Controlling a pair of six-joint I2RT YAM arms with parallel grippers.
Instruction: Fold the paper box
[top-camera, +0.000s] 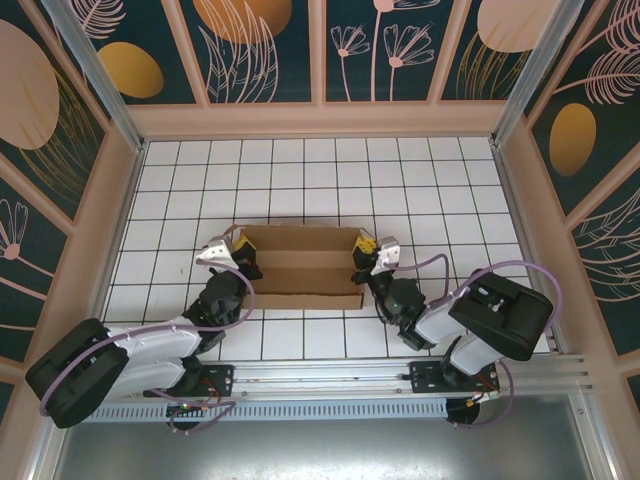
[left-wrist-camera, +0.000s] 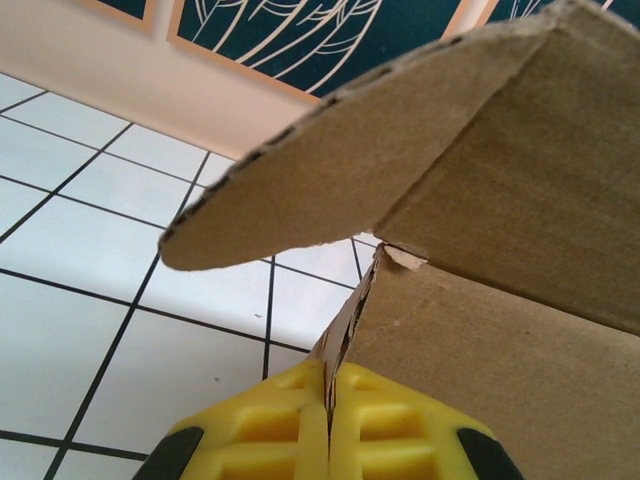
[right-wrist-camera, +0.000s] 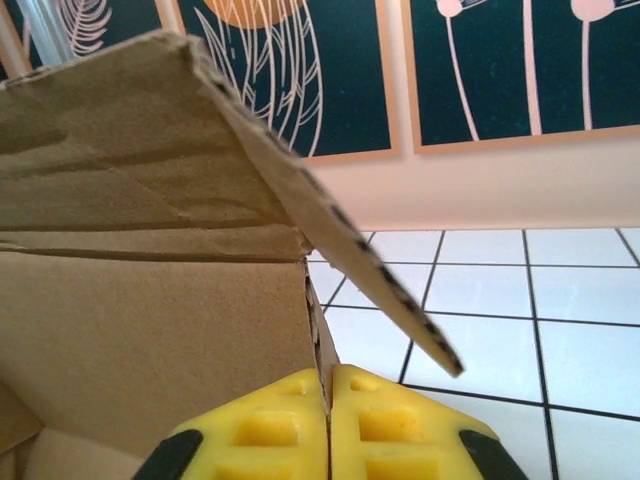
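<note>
Pinching the left end of the paper box (top-camera: 300, 268), the left gripper (top-camera: 238, 258) had its yellow fingers (left-wrist-camera: 265, 430) drawn all but together, with only a thin edge of corrugated wall caught in the slit between them at the bottom of the left wrist view. Above that grip a rounded flap (left-wrist-camera: 330, 170) slanted from the upper right of the frame down toward the middle left, hanging clear of the tiles below it.

The right gripper (top-camera: 364, 252) was at the opposite end of the box, and its yellow pads (right-wrist-camera: 395, 425) were likewise closed on a thin cardboard wall edge at the bottom of the right wrist view. A second flap (right-wrist-camera: 330, 220) ran from the upper left of that frame down to the right of centre, its fluted edge turned to the camera.

Seen from the top camera, the plain brown box lay just below the middle of the frame on the white tiled table (top-camera: 300, 170), its long sides running left to right, held between the two grippers. Dark patterned wall panels (top-camera: 270, 45) with leaf and flower drawings stood along the top and sides of the frame.
</note>
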